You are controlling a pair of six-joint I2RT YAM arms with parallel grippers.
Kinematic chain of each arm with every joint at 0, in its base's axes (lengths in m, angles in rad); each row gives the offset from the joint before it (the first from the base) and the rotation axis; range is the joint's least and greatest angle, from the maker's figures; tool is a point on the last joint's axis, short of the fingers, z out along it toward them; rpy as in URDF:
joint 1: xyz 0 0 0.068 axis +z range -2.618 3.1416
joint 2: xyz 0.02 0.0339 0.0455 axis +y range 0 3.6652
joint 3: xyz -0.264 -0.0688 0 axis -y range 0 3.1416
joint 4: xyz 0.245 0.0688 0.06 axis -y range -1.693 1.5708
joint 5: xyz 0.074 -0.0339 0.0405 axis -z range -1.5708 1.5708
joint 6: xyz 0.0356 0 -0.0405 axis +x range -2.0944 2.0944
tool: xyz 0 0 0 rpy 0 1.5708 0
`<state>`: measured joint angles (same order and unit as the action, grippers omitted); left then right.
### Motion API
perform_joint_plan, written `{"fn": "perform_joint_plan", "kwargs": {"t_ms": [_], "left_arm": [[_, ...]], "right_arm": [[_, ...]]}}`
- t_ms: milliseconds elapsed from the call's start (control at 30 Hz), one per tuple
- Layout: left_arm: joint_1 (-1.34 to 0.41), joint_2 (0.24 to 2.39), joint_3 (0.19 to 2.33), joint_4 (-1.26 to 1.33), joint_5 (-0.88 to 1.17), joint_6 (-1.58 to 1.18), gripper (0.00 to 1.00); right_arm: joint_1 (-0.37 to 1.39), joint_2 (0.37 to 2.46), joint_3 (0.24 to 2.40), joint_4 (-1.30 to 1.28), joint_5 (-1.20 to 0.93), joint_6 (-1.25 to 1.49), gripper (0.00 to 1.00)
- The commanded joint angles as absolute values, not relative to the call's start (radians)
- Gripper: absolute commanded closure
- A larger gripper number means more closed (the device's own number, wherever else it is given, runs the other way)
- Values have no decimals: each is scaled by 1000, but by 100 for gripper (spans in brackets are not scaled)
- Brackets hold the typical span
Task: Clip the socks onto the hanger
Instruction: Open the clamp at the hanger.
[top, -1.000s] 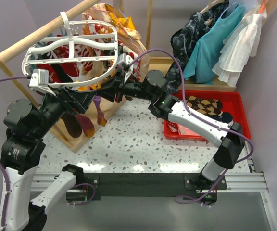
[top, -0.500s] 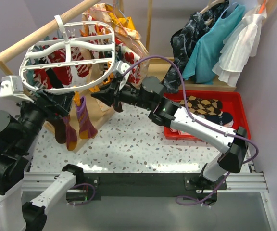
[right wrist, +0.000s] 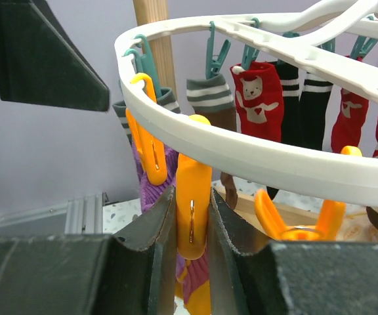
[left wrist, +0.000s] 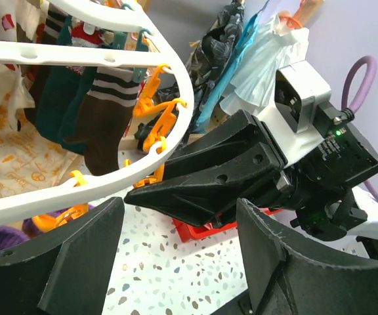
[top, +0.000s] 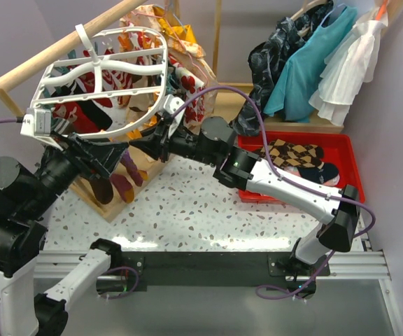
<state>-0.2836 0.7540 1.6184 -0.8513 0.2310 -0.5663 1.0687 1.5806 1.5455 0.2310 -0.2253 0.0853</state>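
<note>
Argyle socks point(top: 296, 152) lie in the red bin point(top: 346, 159), your white oval hanger point(right wrist: 274, 157) carries striped socks point(right wrist: 210, 98), your right gripper point(right wrist: 192, 205) pinches an orange clip point(right wrist: 193, 190), and your left gripper point(left wrist: 178, 220) has its jaws spread.

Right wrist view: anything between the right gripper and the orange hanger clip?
Nothing visible. The right gripper is closed on the orange clip, a finger pressed on each side, below the hanger rim. The purple sock hangs behind the clip, not between.
</note>
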Motion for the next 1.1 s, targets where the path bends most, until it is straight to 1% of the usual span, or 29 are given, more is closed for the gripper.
{"fn": "perform_joint_plan", "kwargs": {"t_ms": [0,267,500,633,800,933,1067], "left_arm": [[-284,802,1606,-813,275,-578,27],[-284,818,1546,-775,187,-583,28],[-284,802,1474,-712,129,-606,32],[-284,787,1427,-651,107,-637,34],[-284,785,1399,-566,94,-684,37],[-284,778,1358,-496,94,-719,39],[-284,787,1338,-454,104,-742,41]], "right_arm": [[1115,1557,1568,212,-264,66,100],[1120,1574,1557,242,-281,121,100],[1123,1571,1522,328,-340,201,100],[1123,1580,1514,324,-345,204,94],[1126,1588,1503,328,-348,207,93],[1126,1595,1496,347,-350,215,86],[1127,1606,1505,362,-357,222,85]]}}
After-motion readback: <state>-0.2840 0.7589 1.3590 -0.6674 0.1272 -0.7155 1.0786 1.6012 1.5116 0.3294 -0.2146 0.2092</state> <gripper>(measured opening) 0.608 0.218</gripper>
